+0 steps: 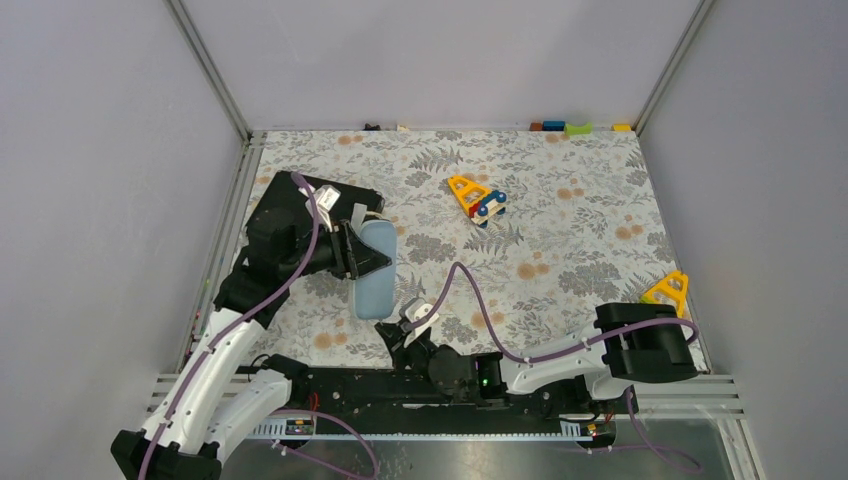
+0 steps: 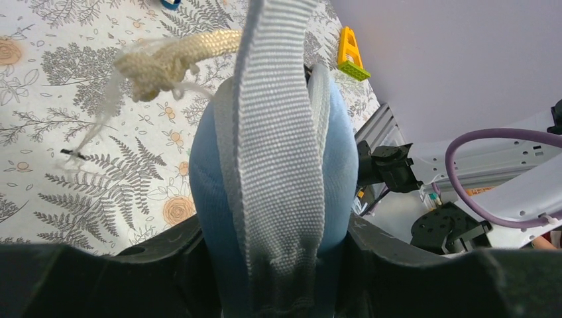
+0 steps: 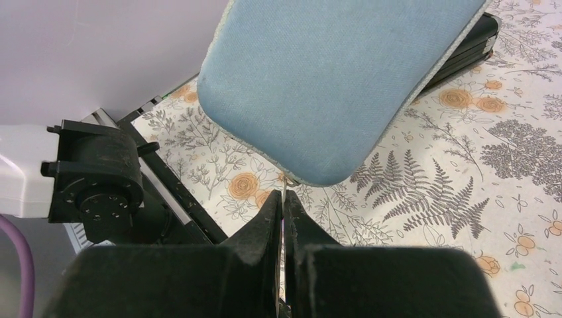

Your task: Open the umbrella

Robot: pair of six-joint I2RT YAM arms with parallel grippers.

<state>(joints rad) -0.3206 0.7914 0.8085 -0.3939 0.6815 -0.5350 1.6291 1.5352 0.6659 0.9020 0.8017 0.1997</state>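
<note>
No peach-tan umbrella canopy, shaft or knob shows in any view. My left gripper (image 1: 368,250) (image 2: 278,265) is shut on a blue-grey fabric sleeve (image 1: 375,275) (image 2: 212,179) and holds it above the table. A grey webbing strap (image 2: 275,132) runs along the sleeve, and a frayed, knotted cream cord (image 2: 159,59) hangs by it. My right gripper (image 1: 388,330) (image 3: 283,199) is shut on a thin metal pull tab (image 3: 283,189) at the sleeve's rounded lower end (image 3: 331,86).
A flat black case (image 1: 335,195) (image 3: 467,46) lies under the left wrist. A yellow toy with blue wheels (image 1: 477,198) sits mid-table, another yellow piece (image 1: 668,290) at the right edge, and small blocks (image 1: 565,127) along the back wall.
</note>
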